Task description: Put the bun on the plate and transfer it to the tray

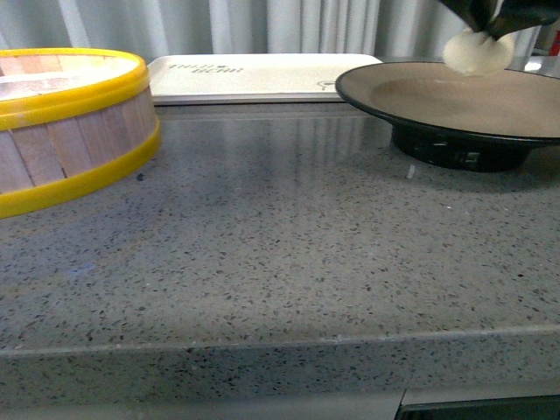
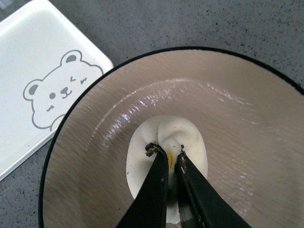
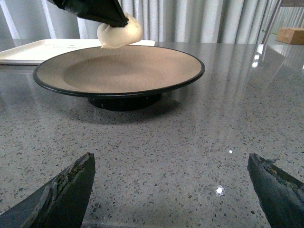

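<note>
front low; left wrist overhead; plate (image 1: 472,98) shared

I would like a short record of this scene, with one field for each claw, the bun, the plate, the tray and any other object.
left claw: shut on the bun, pinching its top
right claw: open, holds nothing
bun: over the plate; contact unclear
plate: stands on the grey counter, not on the tray
tray: flat on the counter, beside the plate
other: steamer basket, far left

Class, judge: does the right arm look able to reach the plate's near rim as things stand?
Probably yes: the open right gripper faces the plate across bare countertop; the left gripper holds the bun over the plate, not between them.
</note>
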`<state>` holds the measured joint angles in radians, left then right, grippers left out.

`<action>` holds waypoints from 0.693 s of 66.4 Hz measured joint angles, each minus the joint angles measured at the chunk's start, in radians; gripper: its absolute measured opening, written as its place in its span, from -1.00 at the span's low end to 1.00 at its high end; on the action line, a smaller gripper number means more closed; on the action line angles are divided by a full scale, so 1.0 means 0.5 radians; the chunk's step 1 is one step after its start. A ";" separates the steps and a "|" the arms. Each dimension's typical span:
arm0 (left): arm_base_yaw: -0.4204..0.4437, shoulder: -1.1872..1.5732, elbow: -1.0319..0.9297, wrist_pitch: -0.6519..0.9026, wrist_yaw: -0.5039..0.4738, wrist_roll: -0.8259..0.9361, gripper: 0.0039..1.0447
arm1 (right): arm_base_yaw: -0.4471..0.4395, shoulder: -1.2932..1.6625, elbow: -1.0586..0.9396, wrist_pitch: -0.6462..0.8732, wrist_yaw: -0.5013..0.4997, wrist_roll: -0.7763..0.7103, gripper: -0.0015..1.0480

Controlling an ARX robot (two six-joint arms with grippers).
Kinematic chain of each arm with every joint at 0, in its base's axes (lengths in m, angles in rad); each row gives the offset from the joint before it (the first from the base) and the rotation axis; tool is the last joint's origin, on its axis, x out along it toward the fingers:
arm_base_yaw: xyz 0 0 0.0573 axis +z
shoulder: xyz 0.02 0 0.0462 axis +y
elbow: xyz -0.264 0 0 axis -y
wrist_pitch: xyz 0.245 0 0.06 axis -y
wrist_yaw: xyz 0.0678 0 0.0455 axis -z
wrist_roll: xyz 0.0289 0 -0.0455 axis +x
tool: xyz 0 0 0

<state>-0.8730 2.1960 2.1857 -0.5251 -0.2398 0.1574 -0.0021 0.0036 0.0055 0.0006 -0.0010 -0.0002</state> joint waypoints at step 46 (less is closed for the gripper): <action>0.011 0.126 0.101 -0.182 0.008 0.024 -0.54 | 0.000 0.000 0.000 0.000 0.000 0.000 0.84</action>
<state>-0.8677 2.2589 2.2360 -0.6159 -0.2356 0.1692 -0.0021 0.0036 0.0055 0.0006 -0.0010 -0.0002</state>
